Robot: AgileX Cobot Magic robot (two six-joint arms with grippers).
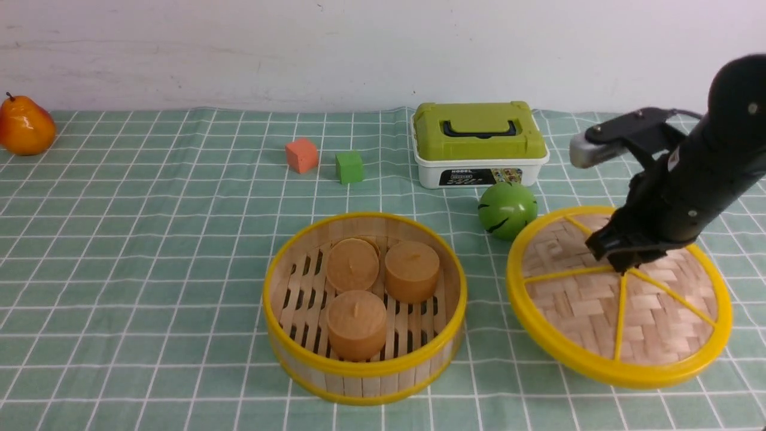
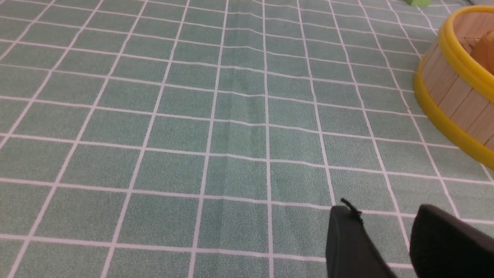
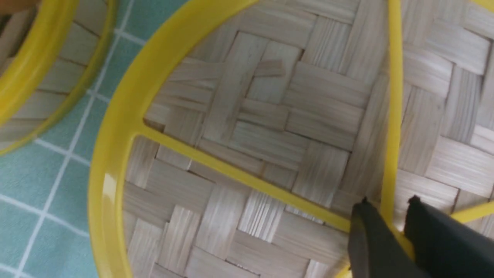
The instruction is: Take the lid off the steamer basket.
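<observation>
The steamer basket (image 1: 359, 368) stands uncovered in the front middle, with three brown round cakes (image 1: 353, 263) on its slatted floor. The lid (image 1: 598, 311), woven bamboo with a yellow rim and spokes, is off the basket to its right and tilted towards the camera. My right gripper (image 1: 619, 260) is shut on the lid's centre knob. In the right wrist view the gripper (image 3: 388, 202) straddles the yellow hub of the lid (image 3: 270, 116), and the basket's wall (image 3: 31, 58) shows at the edge. My left gripper (image 2: 386, 210) is open and empty above the cloth, apart from the basket (image 2: 455, 92).
A green ball (image 1: 507, 209) lies close behind the lid's far left edge. A white box with a green lid (image 1: 479, 143) stands behind it. An orange cube (image 1: 301, 155) and a green cube (image 1: 349, 167) sit in the middle back. A pear (image 1: 24, 126) lies far left.
</observation>
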